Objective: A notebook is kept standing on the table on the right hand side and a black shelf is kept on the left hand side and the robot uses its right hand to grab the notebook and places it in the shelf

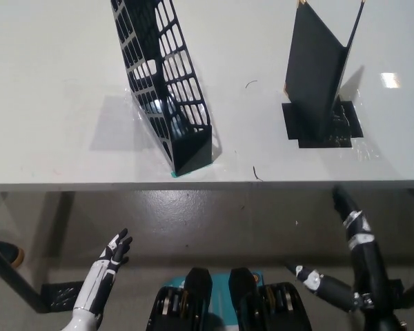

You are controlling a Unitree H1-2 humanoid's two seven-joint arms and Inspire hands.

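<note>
Black notebook (pixel 319 76) stands upright, covers splayed open, on table right side, over black patch. Black lattice-walled shelf (pixel 167 83) stands well apart at left, near table's front edge.

The top edge cuts off the shelf (pixel 162 76) and the notebook (pixel 321 69).

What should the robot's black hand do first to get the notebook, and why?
Probably lift the right hand up and forward toward the notebook. That hand hangs below the table edge, holding nothing, while the notebook stands open above it on a black patch, untouched. The black shelf waits to the left. The left hand rests low on the other side.
</note>
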